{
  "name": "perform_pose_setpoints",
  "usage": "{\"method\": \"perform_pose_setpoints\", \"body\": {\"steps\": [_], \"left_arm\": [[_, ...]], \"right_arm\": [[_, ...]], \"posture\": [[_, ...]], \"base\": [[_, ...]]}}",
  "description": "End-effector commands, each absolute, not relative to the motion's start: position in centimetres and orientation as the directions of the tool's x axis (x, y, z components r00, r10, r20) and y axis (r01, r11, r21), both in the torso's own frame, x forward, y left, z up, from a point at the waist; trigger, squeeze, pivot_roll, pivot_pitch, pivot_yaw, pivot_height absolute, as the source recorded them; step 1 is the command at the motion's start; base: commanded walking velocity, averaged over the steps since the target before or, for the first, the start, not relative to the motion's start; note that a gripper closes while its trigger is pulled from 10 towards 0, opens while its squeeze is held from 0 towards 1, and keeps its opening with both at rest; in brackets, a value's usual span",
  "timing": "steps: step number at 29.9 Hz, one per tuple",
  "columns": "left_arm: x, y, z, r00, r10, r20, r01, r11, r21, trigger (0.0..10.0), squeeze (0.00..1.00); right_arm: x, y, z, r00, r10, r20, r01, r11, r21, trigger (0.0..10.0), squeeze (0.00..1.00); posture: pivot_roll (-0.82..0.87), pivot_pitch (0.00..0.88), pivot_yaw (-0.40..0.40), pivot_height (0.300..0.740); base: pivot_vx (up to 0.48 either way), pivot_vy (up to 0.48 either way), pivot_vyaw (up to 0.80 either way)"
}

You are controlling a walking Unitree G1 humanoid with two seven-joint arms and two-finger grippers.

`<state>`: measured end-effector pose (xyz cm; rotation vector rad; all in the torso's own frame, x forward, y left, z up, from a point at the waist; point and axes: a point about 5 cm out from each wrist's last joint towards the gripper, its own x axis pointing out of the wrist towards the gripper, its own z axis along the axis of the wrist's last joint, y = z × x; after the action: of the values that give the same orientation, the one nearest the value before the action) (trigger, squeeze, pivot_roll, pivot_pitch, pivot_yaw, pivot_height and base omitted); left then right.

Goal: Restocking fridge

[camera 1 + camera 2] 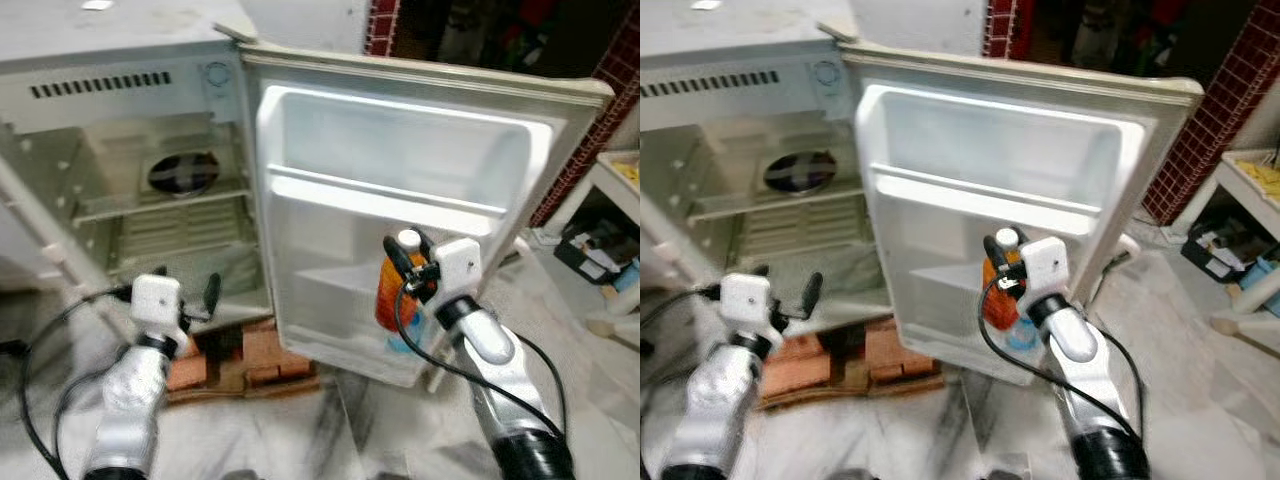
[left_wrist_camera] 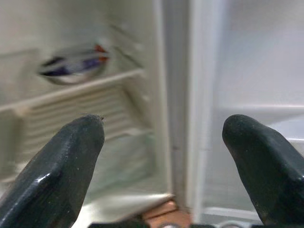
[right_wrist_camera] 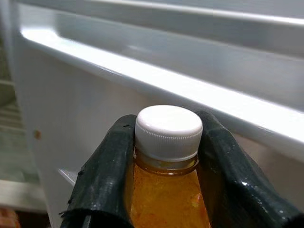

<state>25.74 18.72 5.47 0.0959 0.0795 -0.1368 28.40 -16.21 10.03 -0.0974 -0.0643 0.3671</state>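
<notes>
The right gripper (image 3: 164, 156) pinches the neck of an orange plastic bottle with a white screw cap (image 3: 167, 176), holding it upright at the lower shelf of the small white fridge's open door (image 1: 400, 170). The left gripper (image 2: 164, 142) hovers spread wide and empty before the fridge's open compartment, where a dark round bowl (image 1: 183, 172) sits on the clear shelf behind.
</notes>
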Motion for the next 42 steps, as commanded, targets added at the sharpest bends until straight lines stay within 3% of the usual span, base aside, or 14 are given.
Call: {"method": "perform_pose_setpoints", "body": {"steps": [1, 10, 18, 27, 42], "left_arm": [[25.6, 19.9, 5.4, 0.991, -0.086, -0.102, 0.097, 0.989, 0.114, 10.0, 0.00], [25.2, 20.1, 4.8, 0.988, -0.080, -0.133, 0.095, 0.989, 0.109, 10.0, 0.00], [24.7, 23.8, 5.1, 0.979, -0.045, -0.200, 0.068, 0.991, 0.111, 10.0, 0.00], [24.3, 20.6, 6.5, 0.986, -0.113, -0.121, 0.128, 0.984, 0.124, 10.0, 0.00], [24.9, 19.4, 7.1, 0.992, -0.090, -0.087, 0.098, 0.991, 0.095, 10.0, 0.00]], "right_arm": [[28.4, -15.3, 10.8, 0.914, 0.396, 0.088, -0.388, 0.917, -0.097, 10.0, 0.00], [28.1, -15.4, 10.8, 0.916, 0.389, 0.094, -0.381, 0.920, -0.093, 10.0, 0.00], [28.1, -15.6, 10.8, 0.920, 0.380, 0.098, -0.372, 0.924, -0.092, 10.0, 0.00], [28.0, -15.1, 10.7, 0.915, 0.390, 0.099, -0.384, 0.920, -0.080, 10.0, 0.00], [28.2, -15.1, 10.7, 0.916, 0.389, 0.100, -0.383, 0.921, -0.078, 10.0, 0.00]], "posture": [[0.03, 0.000, -0.020, 0.740], [0.02, 0.000, -0.017, 0.740], [0.03, 0.000, -0.012, 0.740], [0.04, 0.000, -0.015, 0.740], [0.04, 0.000, -0.016, 0.740]], "base": [[0.000, 0.000, 0.00], [0.000, 0.000, 0.00], [0.000, 0.000, 0.00], [0.000, 0.000, 0.00], [0.000, 0.000, 0.00]]}}
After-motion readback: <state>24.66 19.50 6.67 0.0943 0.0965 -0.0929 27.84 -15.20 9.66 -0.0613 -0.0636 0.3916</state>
